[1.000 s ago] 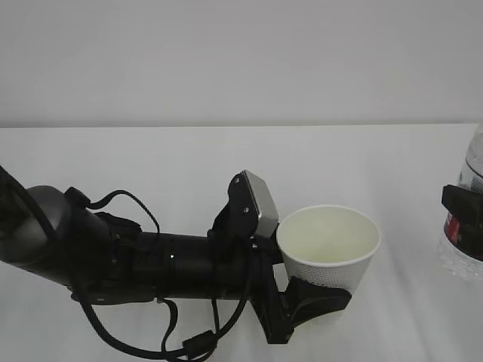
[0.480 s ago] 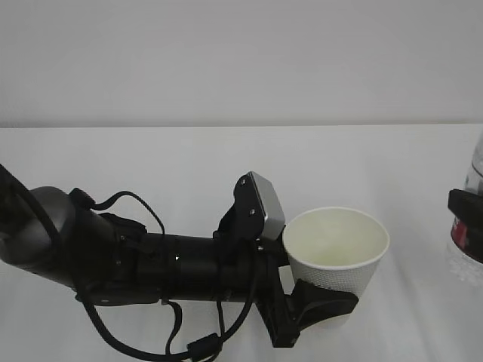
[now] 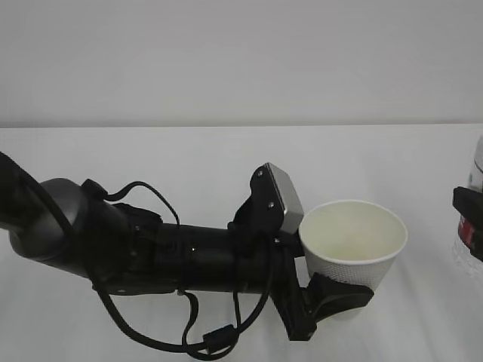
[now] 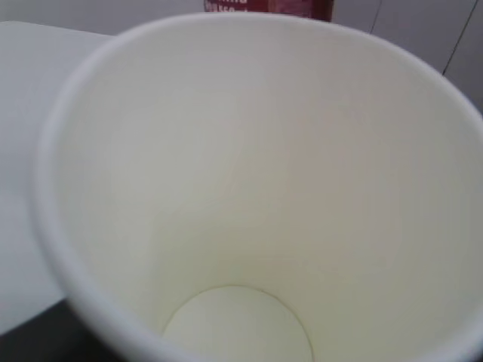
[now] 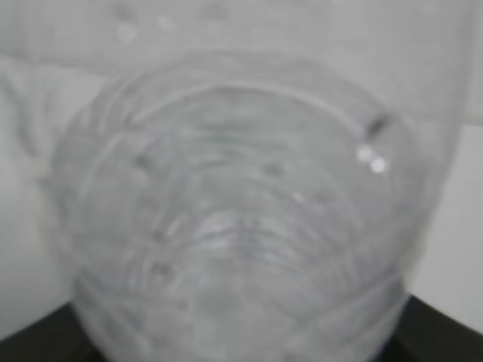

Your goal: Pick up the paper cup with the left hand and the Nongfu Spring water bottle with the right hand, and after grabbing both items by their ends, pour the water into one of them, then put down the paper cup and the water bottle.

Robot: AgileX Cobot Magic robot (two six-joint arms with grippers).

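Held upright above the white bench (image 3: 151, 158), the light, easily crushed paper cup (image 3: 352, 240) is clasped low by the left hand (image 3: 332, 298), while the bottle (image 5: 234, 226) is gripped by the right hand (image 3: 469, 226).

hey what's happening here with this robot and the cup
The left arm's tool is clamped around the lower part of a white paper cup, holding it upright over the white table. The left wrist view looks straight into the cup, and its inside looks dry and empty. At the right edge, the right tool grips a clear water bottle with a red label; only a sliver shows in the exterior view. No pouring is visible at this moment.
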